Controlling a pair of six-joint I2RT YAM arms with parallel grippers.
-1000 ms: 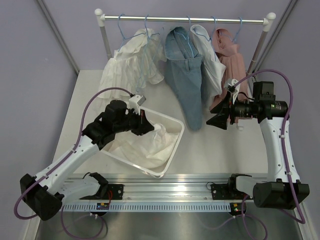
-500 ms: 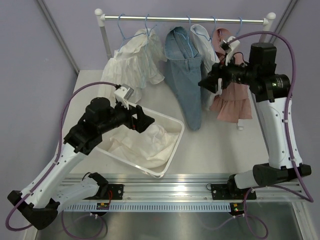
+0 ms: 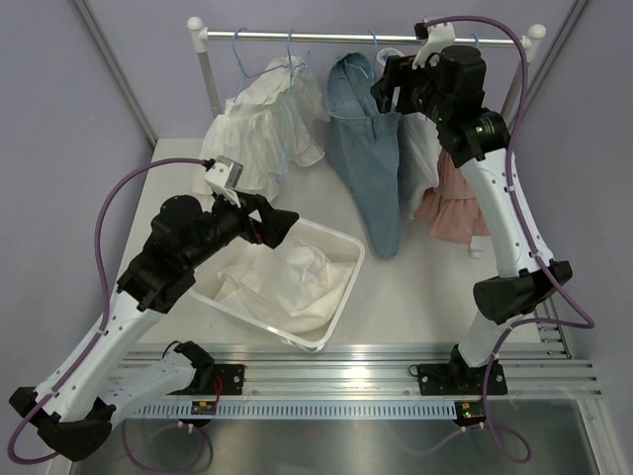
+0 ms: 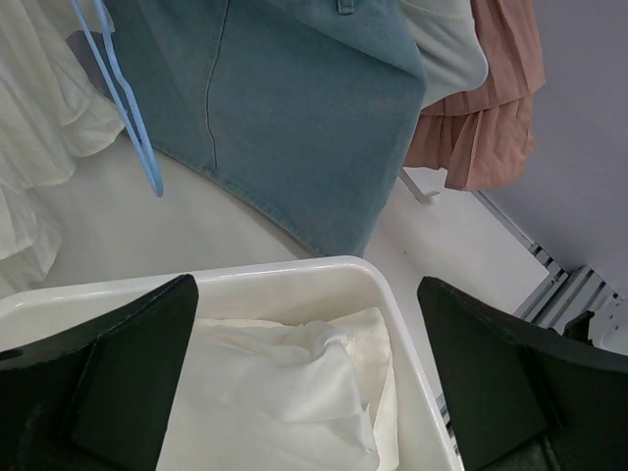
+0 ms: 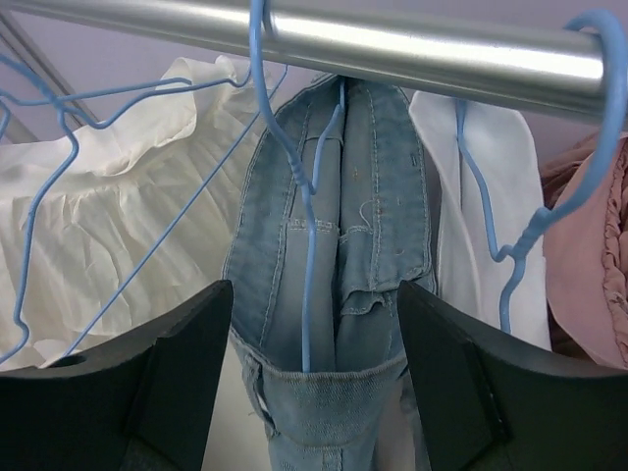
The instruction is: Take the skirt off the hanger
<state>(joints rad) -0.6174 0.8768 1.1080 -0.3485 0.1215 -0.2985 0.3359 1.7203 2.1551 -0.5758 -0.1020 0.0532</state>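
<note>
So in the top view the denim skirt (image 3: 371, 158) is on its blue hanger (image 5: 305, 255), not off yet; the hook goes over the metal rail (image 3: 326, 38) at 12 o'clock on the table, and the skirt's hem droops down onto the tabletop toward 6 o'clock. The right gripper (image 3: 384, 91) is way up at rail height, just at the skirt's waistband; in its wrist view the jaws are spread wide with one finger on each side of the waistband, and there's nothing pinched between them that I can see, just the hanger wire and folded denim in the gap. To the skirt's 9 o'clock is a white ruffled dress (image 3: 257, 124) on its own hangers; to its 3 o'clock is a white garment (image 5: 461, 216), then a pink ruffled garment (image 3: 455, 203) beyond that. The left gripper (image 3: 277, 223) hangs over the far rim of the white bin (image 3: 341, 287) at about 8 o'clock on the table; jaws wide apart here too, gripping nothing. A crumpled white garment (image 4: 275, 383) lies in the bin, and the left wrist view shows the skirt's hem just past the bin's rim at 12 o'clock.
</note>
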